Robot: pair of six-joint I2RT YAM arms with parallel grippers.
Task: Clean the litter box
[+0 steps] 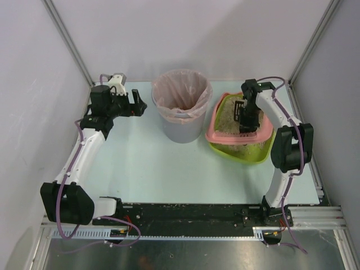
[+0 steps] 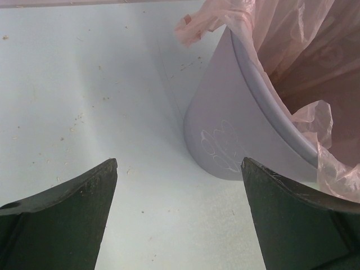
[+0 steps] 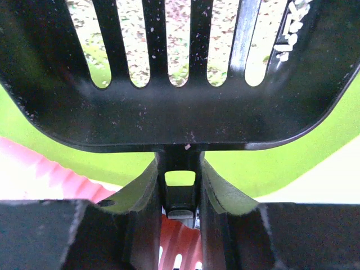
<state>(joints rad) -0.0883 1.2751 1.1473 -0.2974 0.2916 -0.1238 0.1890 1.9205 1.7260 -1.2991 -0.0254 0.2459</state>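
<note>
In the upper left of the top view, the left gripper (image 1: 137, 104) hung with its black fingers spread wide beside a round grey plastic bin (image 1: 183, 129) lined with a pink bag. Just right of the bin, the shallow green plastic litter box (image 1: 216, 135), pink-rimmed and holding beige granules, sat on the pale table (image 1: 140, 163). Above it, the right gripper (image 1: 246, 122) pinched the handle of a black slotted plastic scoop (image 3: 180, 118).

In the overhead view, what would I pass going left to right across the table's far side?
First the left hand → grey bin with pink bag → litter box; the right hand and its black scoop overlap the box, so I leave them out.
</note>
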